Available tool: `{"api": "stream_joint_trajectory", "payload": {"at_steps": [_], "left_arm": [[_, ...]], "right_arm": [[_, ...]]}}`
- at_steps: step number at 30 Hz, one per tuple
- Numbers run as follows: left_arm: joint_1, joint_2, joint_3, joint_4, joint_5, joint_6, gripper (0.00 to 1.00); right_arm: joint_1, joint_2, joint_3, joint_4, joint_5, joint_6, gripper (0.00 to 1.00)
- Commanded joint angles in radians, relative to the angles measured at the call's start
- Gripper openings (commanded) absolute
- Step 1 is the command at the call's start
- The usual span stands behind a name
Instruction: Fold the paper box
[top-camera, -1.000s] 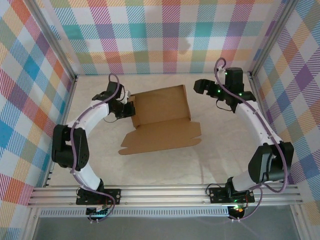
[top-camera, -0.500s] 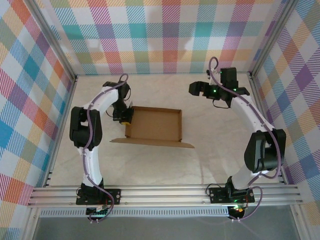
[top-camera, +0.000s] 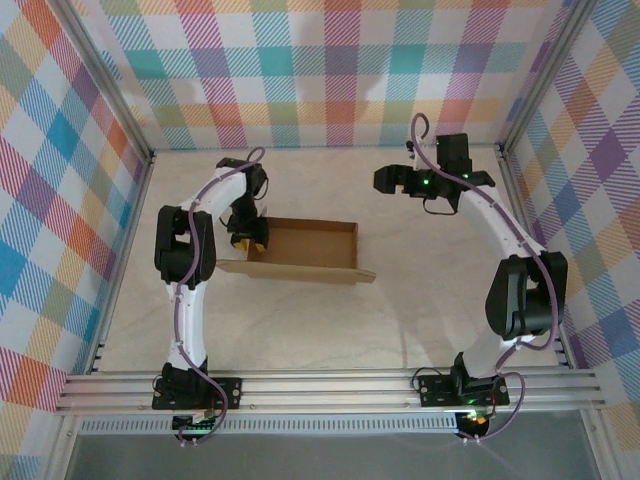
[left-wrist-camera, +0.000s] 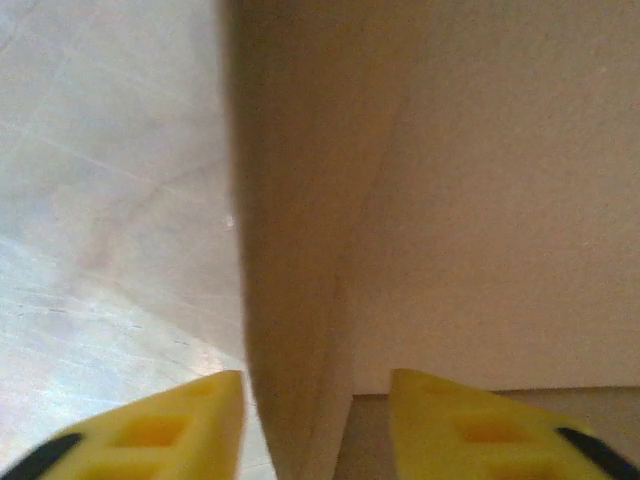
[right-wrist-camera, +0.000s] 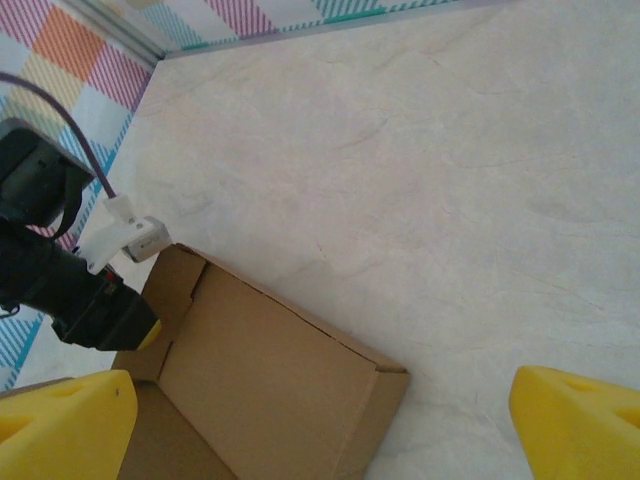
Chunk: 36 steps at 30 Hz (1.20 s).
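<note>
The paper box (top-camera: 305, 250) is brown cardboard lying left of the table's middle, long side left to right, with a thin flap edge (top-camera: 300, 271) along its near side. My left gripper (top-camera: 252, 236) is at the box's left end. In the left wrist view its yellow fingertips (left-wrist-camera: 150, 430) stand apart on either side of an upright cardboard wall (left-wrist-camera: 295, 300), not pressing it. My right gripper (top-camera: 385, 180) hangs open above the table, behind and right of the box. Its wrist view looks down on the box's panel (right-wrist-camera: 270, 380) and right end wall (right-wrist-camera: 380, 420).
The pale marbled table (top-camera: 430, 270) is fenced by plaid walls with metal frame posts (top-camera: 120, 170). An aluminium rail (top-camera: 320, 385) carrying both arm bases runs along the near edge. Bare table lies right of and in front of the box.
The box's wide front flap has swung up, so its outline is now a narrow strip. My left gripper moved down at the box's left end and has parted its jaws. The right gripper shifted slightly left.
</note>
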Motion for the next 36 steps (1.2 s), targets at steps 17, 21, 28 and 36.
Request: {"api": "stream_joint_trajectory", "payload": {"at_steps": [17,21,28,36], "left_arm": [[0.047,-0.49,-0.095,0.248,-0.17,-0.189,0.99],[0.077,-0.63,-0.197,0.294,-0.196,-0.212,1.0],[0.123,-0.802,-0.292,0.298,-0.196,-0.216,1.0],[0.122,-0.871,-0.328,0.319,-0.128,-0.211,1.0]], "right_arm": [[0.185,0.287,0.256,-0.165,-0.009,-0.475,0.99],[0.272,0.391,0.348,-0.221,0.051,-0.6,1.0],[0.356,0.616,0.586,-0.356,0.072,-0.643,1.0],[0.311,0.759,0.76,-0.397,0.267,-0.461,1.0]]}}
